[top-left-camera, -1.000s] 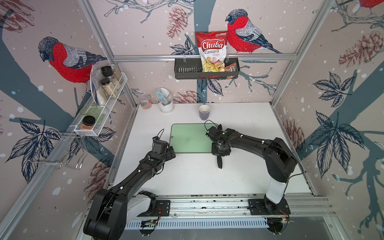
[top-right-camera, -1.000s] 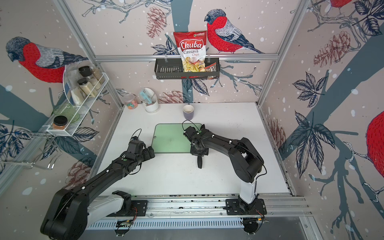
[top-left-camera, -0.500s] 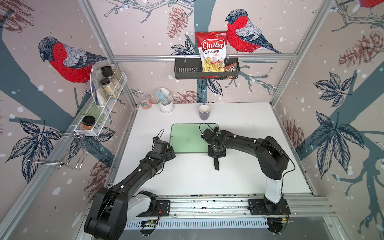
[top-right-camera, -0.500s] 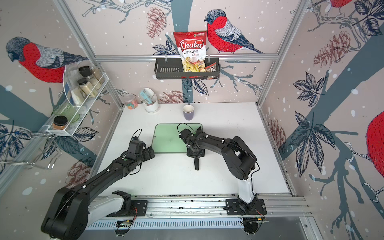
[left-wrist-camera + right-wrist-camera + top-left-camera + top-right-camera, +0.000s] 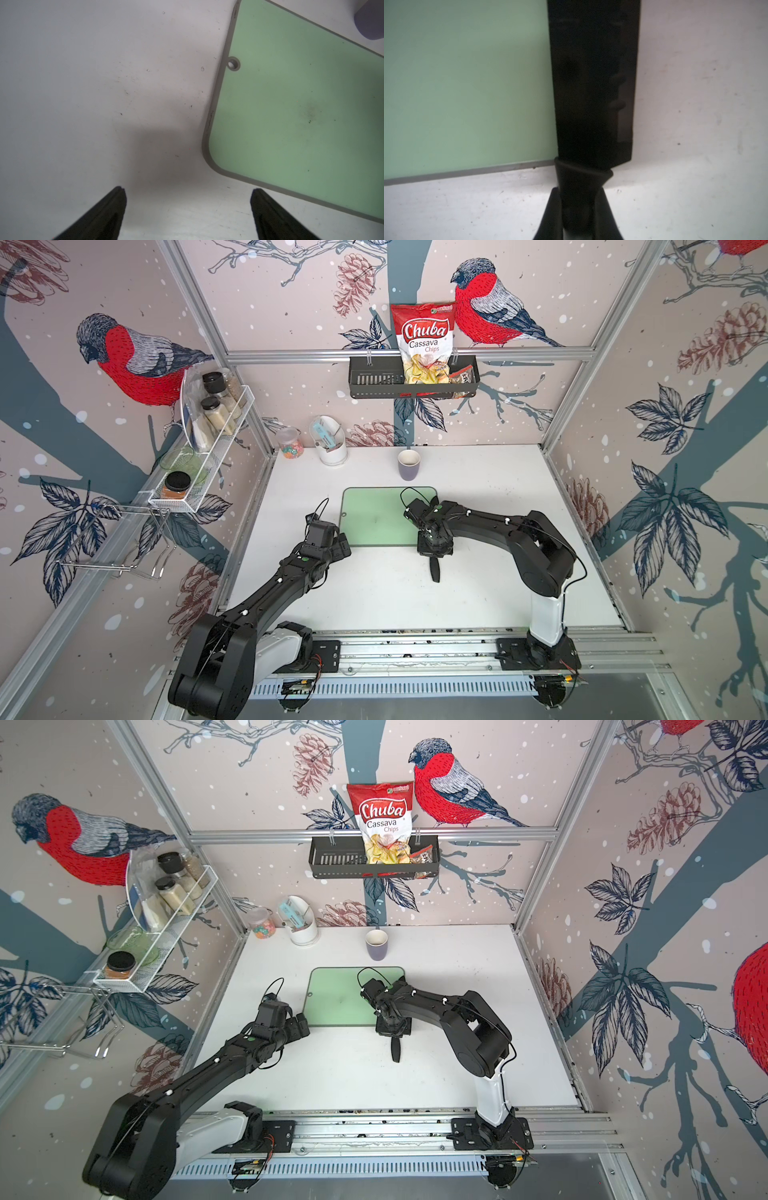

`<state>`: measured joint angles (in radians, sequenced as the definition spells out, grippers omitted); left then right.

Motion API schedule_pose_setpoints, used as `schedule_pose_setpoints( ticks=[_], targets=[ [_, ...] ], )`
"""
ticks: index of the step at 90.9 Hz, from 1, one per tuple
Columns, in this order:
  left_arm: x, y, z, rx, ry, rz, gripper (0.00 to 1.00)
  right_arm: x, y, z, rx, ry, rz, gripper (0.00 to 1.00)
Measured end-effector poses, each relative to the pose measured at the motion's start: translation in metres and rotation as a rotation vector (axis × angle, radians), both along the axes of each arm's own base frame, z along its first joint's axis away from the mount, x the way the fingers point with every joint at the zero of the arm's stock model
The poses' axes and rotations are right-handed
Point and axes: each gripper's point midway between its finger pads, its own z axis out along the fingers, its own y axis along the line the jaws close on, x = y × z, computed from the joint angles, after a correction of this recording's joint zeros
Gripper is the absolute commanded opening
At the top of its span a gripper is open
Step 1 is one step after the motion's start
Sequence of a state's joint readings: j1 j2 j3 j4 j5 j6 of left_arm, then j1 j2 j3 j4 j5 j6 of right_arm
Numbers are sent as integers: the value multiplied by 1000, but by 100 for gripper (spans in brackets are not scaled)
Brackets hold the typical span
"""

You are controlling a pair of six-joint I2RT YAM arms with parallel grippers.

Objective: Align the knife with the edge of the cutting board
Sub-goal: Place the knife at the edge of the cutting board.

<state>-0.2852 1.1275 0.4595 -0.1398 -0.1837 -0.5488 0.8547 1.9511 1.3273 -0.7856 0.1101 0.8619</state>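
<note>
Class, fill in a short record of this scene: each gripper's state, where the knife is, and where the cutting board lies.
Right gripper: shut on the knife, at its handle
Left gripper: open, empty, over the table beside the cutting board
Knife: blade along the board's side edge, handle past its near edge
Cutting board: flat on the table
</note>
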Motion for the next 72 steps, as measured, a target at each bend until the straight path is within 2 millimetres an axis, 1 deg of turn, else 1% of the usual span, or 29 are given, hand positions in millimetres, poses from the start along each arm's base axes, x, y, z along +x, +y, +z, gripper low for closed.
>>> schedule_pose_setpoints(
  ticks=[26,28,31,34,40,45,48,55,64,72],
  targets=[
    [0,0,0,0,-1,0,96,1,-1,-1,3,-1,-3,0],
    [0,0,0,0,-1,0,96,1,-1,-1,3,-1,-3,3],
    [0,0,0,0,-1,0,96,1,-1,-1,3,-1,-3,11],
    [0,0,0,0,-1,0,96,1,-1,-1,4,-2,-3,16],
    [0,0,0,0,-1,0,95,1,-1,-1,6,0,-5,22],
    [0,0,0,0,-1,0,95,1,-1,-2,8,0,-5,32],
    [0,0,0,0,-1,0,96,1,-1,-2,8,1,-5,36],
    [0,0,0,0,-1,0,96,-1,-1,-4,10,10,-7,42],
    [0,0,0,0,-1,0,96,-1,-2,-5,9,12,-9,47],
    [0,0,0,0,-1,0,96,-1,-3,-5,10,14,-15,58]
  ],
)
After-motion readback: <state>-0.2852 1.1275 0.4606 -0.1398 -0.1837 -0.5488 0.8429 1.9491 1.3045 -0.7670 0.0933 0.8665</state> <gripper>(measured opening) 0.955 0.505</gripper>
